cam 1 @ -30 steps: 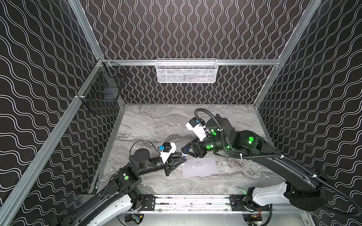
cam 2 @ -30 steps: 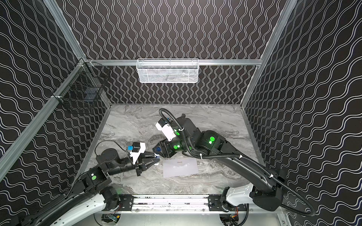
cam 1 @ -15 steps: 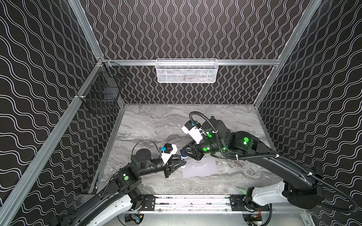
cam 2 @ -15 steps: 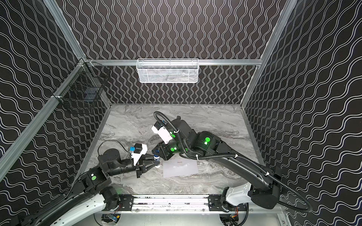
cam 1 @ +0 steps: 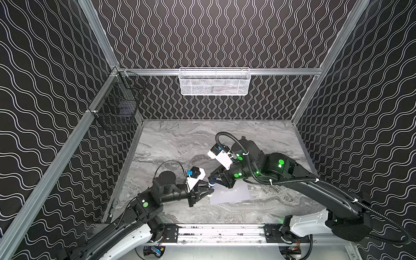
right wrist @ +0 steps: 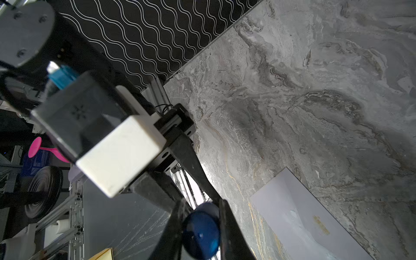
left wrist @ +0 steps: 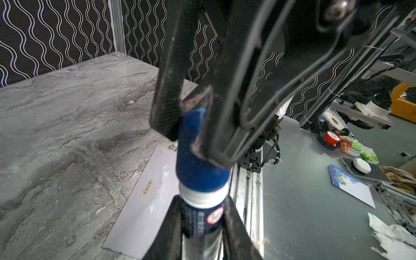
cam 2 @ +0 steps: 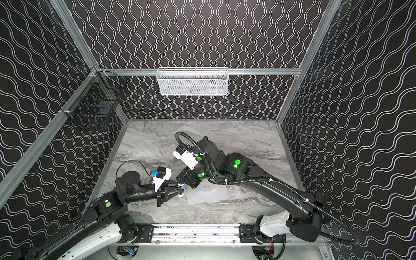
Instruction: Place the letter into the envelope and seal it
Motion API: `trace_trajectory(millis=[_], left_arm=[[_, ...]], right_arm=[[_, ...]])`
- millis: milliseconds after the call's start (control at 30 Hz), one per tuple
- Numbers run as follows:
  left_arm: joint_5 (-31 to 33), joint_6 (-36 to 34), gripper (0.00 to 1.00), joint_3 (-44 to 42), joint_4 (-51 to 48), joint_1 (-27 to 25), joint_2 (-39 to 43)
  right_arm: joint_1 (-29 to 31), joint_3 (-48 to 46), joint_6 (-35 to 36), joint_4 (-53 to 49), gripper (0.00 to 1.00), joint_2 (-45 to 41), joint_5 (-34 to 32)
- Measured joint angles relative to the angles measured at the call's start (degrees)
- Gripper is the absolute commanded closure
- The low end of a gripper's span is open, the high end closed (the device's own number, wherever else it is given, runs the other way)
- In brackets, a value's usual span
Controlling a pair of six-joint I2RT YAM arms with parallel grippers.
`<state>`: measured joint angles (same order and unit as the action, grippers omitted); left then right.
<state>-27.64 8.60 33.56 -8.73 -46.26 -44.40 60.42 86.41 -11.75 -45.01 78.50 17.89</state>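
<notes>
Framing the marble tabletop [cam 1: 180, 144], black wavy-lined walls [cam 1: 213, 33] stand around the envelope [cam 1: 231, 194].

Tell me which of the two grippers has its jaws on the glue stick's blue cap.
The right gripper: its jaws pinch the blue cap, while the left gripper holds the glue stick lower down, by its labelled body.

The envelope [cam 1: 231, 194] lies flat on the bench [cam 1: 180, 139], front of centre. Just beside its far left corner, a glue stick [cam 1: 211, 185] sits between the left claw [cam 1: 210, 191], on its body, and the right claw [cam 1: 213, 179], on its cap.
</notes>
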Motion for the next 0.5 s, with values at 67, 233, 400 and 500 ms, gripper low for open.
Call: trace_trajectory(millis=[67,233,400,500], left_arm=[[0.4,0.0,1.0,0.0,-1.5,0.0,-0.3],[0.2,0.0,1.0,0.1,-4.2,-0.1,-0.1],[-0.1,-0.3,1.0,0.1,-5.4,-0.2,0.2],[-0.1,-0.5,1.0,0.1,-7.4,-0.3,0.3]], right_arm=[[-0.6,0.5,0.0,-0.9,0.91,1.4,1.4],[-1.4,-1.9,-2.3,0.2,0.91,1.2,4.3],[-1.9,-5.9,-4.7,3.7,0.92,-0.5,6.0],[-1.9,-7.1,-5.2,4.4,0.9,-0.2,6.8]])
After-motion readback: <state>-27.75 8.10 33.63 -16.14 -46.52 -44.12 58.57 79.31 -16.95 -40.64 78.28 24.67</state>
